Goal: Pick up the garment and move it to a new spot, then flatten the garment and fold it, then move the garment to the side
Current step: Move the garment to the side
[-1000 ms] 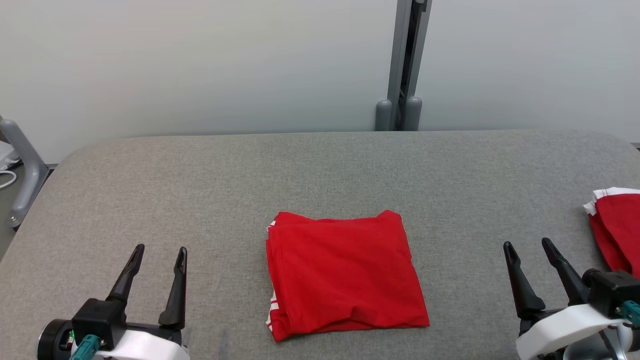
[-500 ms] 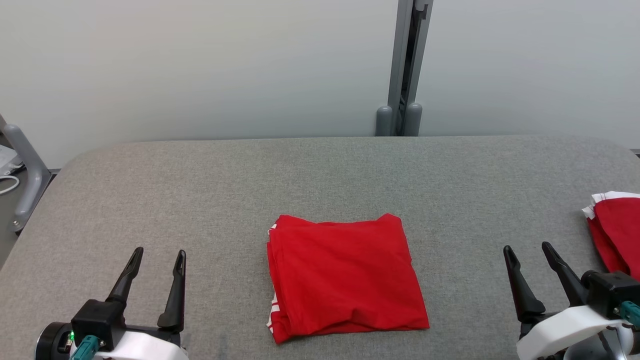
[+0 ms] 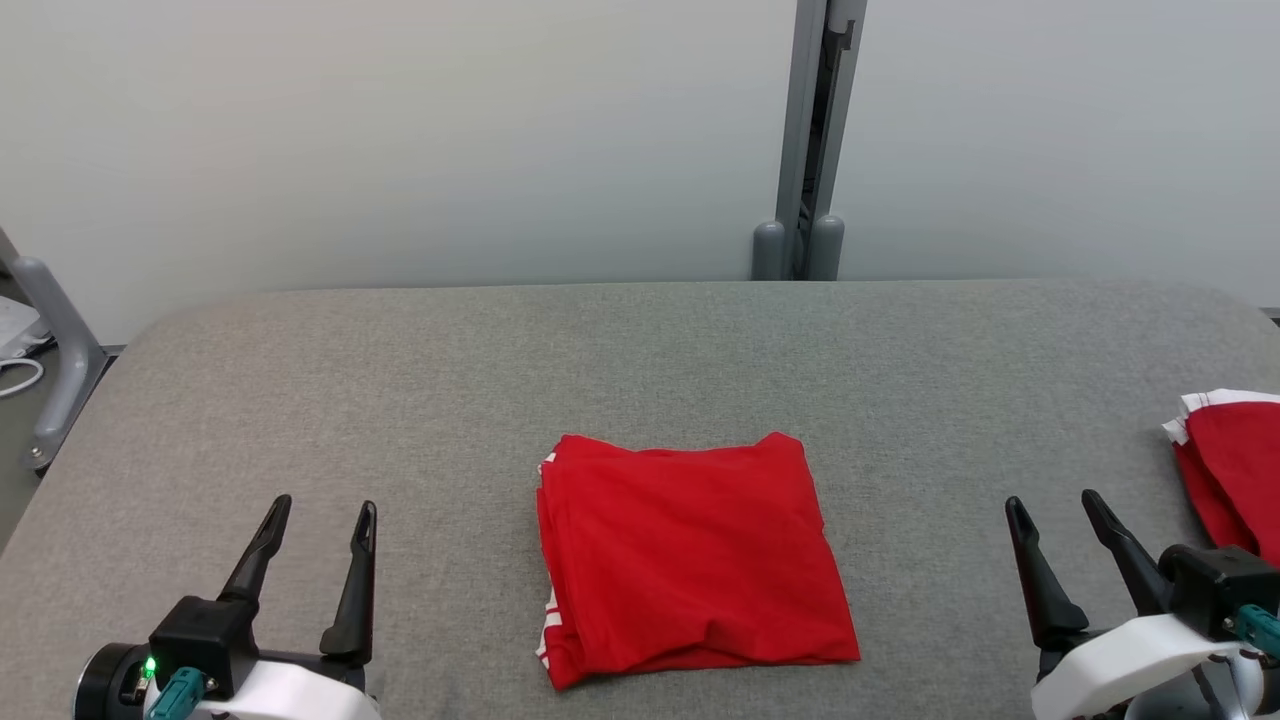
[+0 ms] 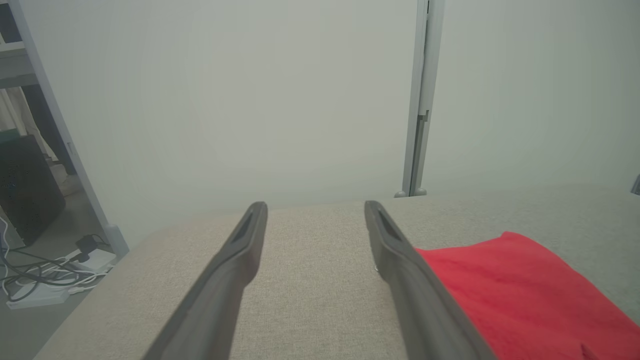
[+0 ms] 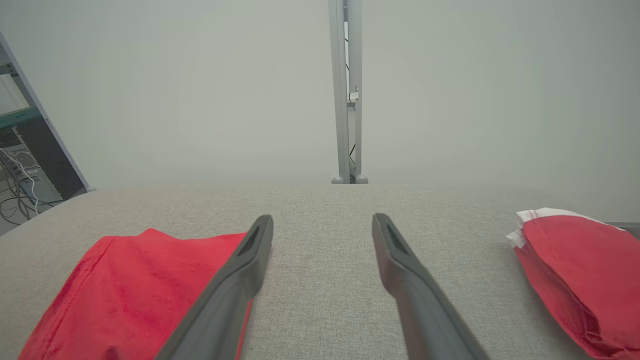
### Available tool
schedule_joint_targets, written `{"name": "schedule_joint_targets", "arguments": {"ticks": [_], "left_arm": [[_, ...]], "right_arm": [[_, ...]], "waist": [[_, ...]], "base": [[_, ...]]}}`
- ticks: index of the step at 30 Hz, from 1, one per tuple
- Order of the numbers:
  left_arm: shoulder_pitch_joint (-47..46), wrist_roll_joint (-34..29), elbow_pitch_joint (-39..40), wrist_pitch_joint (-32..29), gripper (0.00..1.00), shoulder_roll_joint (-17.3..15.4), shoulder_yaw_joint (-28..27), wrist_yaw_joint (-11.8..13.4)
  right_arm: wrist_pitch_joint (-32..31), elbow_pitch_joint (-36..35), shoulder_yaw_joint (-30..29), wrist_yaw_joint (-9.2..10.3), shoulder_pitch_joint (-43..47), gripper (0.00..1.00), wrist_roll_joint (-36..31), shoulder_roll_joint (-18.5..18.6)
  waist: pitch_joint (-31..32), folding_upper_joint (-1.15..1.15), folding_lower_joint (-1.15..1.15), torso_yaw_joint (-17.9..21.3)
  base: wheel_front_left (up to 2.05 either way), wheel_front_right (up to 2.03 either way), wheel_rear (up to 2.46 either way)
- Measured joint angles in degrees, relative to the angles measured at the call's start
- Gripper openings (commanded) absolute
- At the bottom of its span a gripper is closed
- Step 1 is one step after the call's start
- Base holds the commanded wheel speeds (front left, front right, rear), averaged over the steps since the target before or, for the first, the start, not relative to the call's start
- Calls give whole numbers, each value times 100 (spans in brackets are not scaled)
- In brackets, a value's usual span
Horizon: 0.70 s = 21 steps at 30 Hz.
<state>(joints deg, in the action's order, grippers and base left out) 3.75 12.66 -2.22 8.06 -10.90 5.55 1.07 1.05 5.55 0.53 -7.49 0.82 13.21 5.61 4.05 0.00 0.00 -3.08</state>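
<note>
A red garment [image 3: 690, 555] with white trim lies folded into a rough square at the middle front of the grey padded table [image 3: 640, 360]. It also shows in the left wrist view as the garment [image 4: 520, 295] and in the right wrist view as the garment [image 5: 140, 285]. My left gripper [image 3: 326, 506] stands open at the lower left, well apart from the cloth, nothing between its fingers. My right gripper [image 3: 1052, 500] stands open at the lower right, also empty. Each wrist view shows its own gripper [image 4: 316, 205] [image 5: 323, 218] spread over bare table.
A second folded red garment [image 3: 1230, 460] with white trim lies at the table's right edge, close to my right gripper; it is the red pile [image 5: 580, 270] in the right wrist view. A grey post [image 3: 812, 140] stands behind the table. Cables [image 4: 45, 280] lie on the floor at left.
The whole head picture has shifted slightly downward, so the camera has moved. The garment and both grippers keep their places on the table.
</note>
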Motion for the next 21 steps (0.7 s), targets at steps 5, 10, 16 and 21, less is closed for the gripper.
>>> {"name": "schedule_joint_targets", "arguments": {"ticks": [5,10,16,21], "left_arm": [[-81,3,42,-4,100,-34,63,-26],[-231,62,69,33,100,-23,97,-60],[-490,92,40,238,100,19,133,-101],[-722,120,-110,412,100,87,137,-108]], "right_arm": [[-23,213,89,0,-96,100,43,7],[-75,769,322,0,-391,100,135,71],[-74,1607,590,0,-967,100,258,176],[-16,2369,804,0,-1424,100,380,249]], "waist": [[-31,0,0,-188],[-161,0,0,-497],[-524,0,0,-902],[-864,0,0,-1238]], "base": [[0,0,0],[0,0,0],[0,0,0],[0,0,0]]}}
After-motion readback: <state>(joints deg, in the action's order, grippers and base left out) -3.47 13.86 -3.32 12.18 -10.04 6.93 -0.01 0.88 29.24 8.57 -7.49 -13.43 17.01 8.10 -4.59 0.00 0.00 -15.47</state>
